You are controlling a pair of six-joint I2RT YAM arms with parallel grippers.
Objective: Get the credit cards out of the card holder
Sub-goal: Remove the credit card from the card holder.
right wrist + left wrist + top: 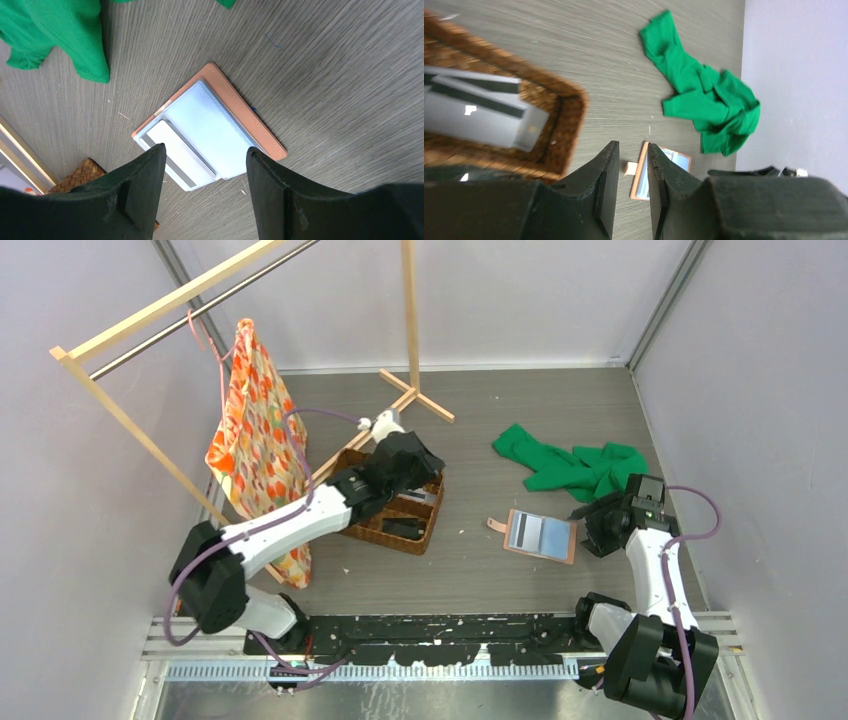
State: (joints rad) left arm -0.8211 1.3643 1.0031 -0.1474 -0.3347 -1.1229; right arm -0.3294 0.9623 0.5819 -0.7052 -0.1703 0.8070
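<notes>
Lying open flat: card holder (540, 535) | long axis left-right | strap tab (497, 525) leftward

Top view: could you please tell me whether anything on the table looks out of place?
A green cloth lies crumpled in a heap on the table, just behind the open card holder, bunched over itself rather than laid flat. Nothing looks spilled or damaged.

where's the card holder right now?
Top view, right of centre: the card holder lies open on the table, between the woven basket and the right hand, just nearer than the green cloth.
</notes>
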